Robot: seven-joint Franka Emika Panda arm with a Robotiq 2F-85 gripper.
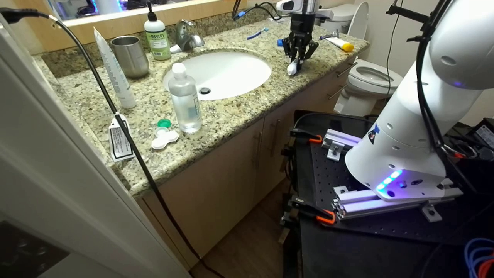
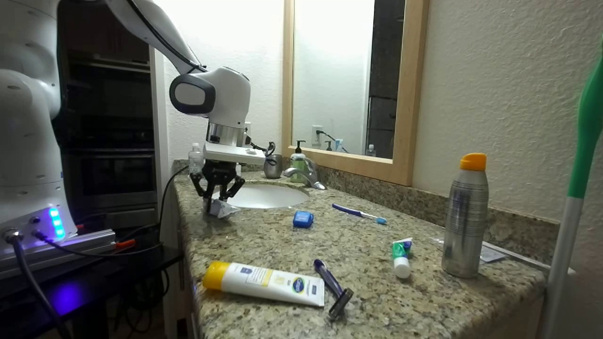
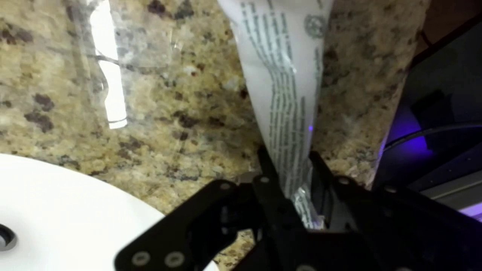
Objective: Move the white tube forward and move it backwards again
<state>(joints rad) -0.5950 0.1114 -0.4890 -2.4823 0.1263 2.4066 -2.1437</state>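
The white tube (image 1: 292,68) lies at the sink-side front of the granite counter, under my gripper (image 1: 297,61), in an exterior view. It also shows as a crumpled white end (image 2: 223,208) beside the gripper (image 2: 215,203) in an exterior view. In the wrist view the tube (image 3: 284,82), with lines of grey-green print, runs from the top edge down between the black fingers of my gripper (image 3: 288,155). The fingers stand on both its sides, and its crumpled end sits deep between them. The tube touches the counter.
The sink basin (image 1: 231,73) is beside the gripper. A blue box (image 2: 303,219), a toothbrush (image 2: 358,213), a yellow-capped tube (image 2: 271,282), a razor (image 2: 333,287) and a spray can (image 2: 466,221) stand or lie around. A clear bottle (image 1: 185,102) stands near the front edge.
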